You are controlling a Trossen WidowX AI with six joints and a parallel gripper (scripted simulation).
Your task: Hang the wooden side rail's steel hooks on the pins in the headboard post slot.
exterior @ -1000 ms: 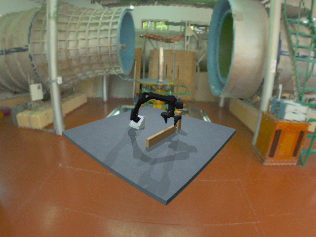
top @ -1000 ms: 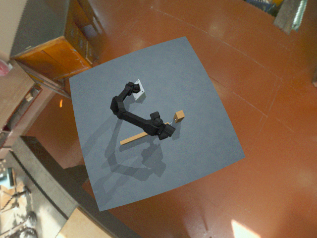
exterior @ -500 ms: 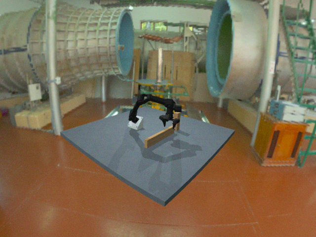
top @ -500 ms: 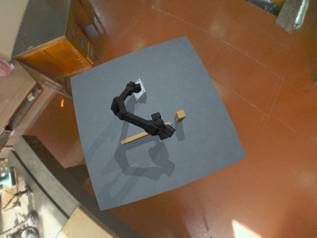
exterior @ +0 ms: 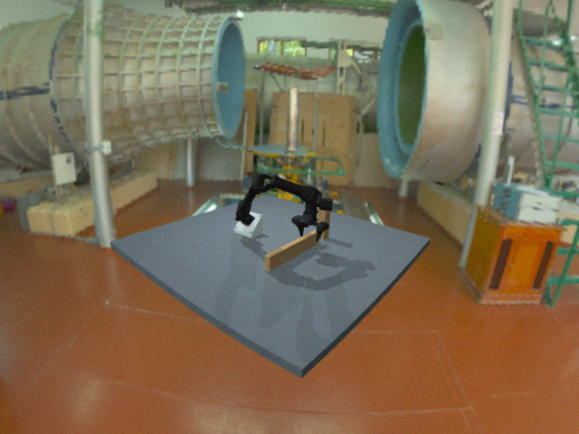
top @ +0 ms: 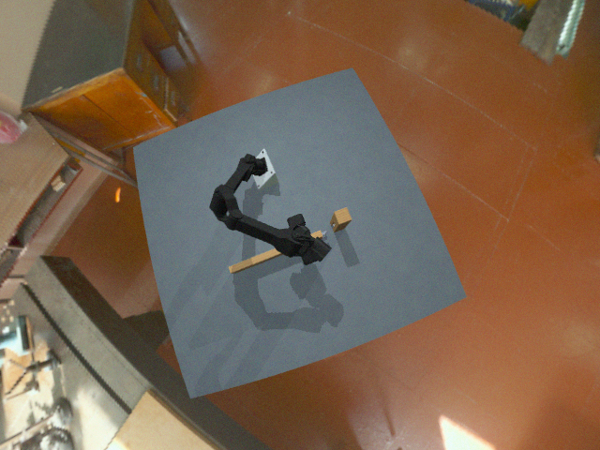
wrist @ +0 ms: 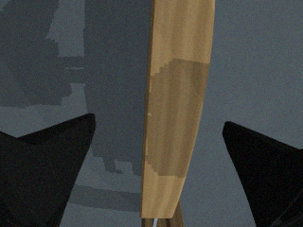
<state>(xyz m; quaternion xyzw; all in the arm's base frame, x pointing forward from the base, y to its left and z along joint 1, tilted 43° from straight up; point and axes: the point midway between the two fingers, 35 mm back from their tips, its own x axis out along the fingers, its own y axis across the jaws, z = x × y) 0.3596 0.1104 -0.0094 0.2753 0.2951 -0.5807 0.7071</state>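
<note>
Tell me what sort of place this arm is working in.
Probably a wind tunnel hall or similar test lab: two huge blue-rimmed ducts face each other across the room, green metal stairs stand at one side, and the floor is reddish and industrial-looking.

wooden rail (top: pixel 254 261) (exterior: pixel 290 250) (wrist: pixel 177 109) (long, pale), on edge, near post (top: pixel 340 219) (exterior: pixel 323 217)

The long, light-brown rail (top: pixel 254 262) (exterior: pixel 290 252) (wrist: pixel 177 109) looks like smooth, matt wood with soft lengthwise grain. The upright, light-brown block-shaped post (top: pixel 341 218) looks wooden too. The flat, blue-grey desk (top: pixel 338 121) (exterior: pixel 186 261) (wrist: pixel 260 61) is matt and finely speckled. The black, tapering jaws (exterior: pixel 310 231) look like dull plastic.
</note>
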